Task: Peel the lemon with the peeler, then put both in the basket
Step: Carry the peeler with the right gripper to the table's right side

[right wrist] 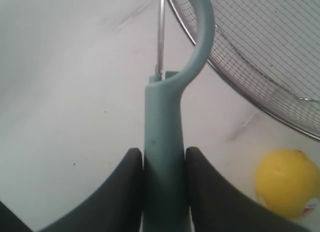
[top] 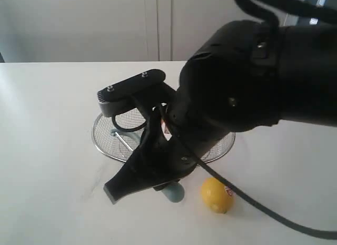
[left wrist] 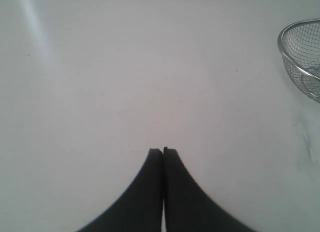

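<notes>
My right gripper (right wrist: 163,151) is shut on the peeler's (right wrist: 163,142) pale teal handle. The peeler's curved head and metal blade reach to the rim of the wire basket (right wrist: 260,100). In the exterior view the right gripper (top: 154,168) and its arm hide most of the peeler (top: 174,192); the handle end pokes out low, and the head and blade show to the gripper's left. The yellow lemon (top: 216,194), sticker showing, lies on the table just right of that handle end and in front of the basket (top: 103,145). It also shows in the right wrist view as the lemon (right wrist: 285,182). My left gripper (left wrist: 163,151) is shut on nothing over bare table.
The white table (top: 47,150) stretches left of the basket. The big black right arm (top: 253,81) fills the upper right of the exterior view, and its cable (top: 263,208) trails across the table past the lemon. The basket's edge (left wrist: 300,57) is at the side of the left wrist view.
</notes>
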Robot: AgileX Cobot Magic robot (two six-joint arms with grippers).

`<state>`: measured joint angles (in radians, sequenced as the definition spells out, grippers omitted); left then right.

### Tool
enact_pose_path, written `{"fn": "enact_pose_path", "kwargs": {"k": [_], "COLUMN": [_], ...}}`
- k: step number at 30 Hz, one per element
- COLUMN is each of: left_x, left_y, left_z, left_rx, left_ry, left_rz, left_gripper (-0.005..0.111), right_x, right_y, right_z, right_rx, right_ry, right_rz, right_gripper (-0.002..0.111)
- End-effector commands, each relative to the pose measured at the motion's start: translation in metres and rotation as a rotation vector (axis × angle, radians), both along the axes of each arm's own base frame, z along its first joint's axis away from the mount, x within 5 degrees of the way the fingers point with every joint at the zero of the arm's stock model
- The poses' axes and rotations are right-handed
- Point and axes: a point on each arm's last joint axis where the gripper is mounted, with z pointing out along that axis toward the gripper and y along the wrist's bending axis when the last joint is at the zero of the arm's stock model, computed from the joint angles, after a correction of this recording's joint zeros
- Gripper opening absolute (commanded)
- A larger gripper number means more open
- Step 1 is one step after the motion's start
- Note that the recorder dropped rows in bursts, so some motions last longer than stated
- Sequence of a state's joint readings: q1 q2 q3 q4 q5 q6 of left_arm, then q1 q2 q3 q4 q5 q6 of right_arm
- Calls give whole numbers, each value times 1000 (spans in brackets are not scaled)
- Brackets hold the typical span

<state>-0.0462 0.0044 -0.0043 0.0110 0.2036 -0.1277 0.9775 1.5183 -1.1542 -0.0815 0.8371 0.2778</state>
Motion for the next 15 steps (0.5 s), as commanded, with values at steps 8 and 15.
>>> {"fn": "enact_pose_path", "kwargs": {"k": [8,15], "left_x": [0,0], "left_y": [0,0], "left_z": [-1,-1], "left_rx": [-6,-6], "left_ry": [-1,-1], "left_rz": [4,4], "left_gripper": [0,0], "right_x": [-16,-30], "right_y": [-51,-89], "right_z": [42,56], "right_rx": [-37,-49], "right_ry": [-169,-260], "right_rz": [-63,-145], "right_gripper": [0,0]}}
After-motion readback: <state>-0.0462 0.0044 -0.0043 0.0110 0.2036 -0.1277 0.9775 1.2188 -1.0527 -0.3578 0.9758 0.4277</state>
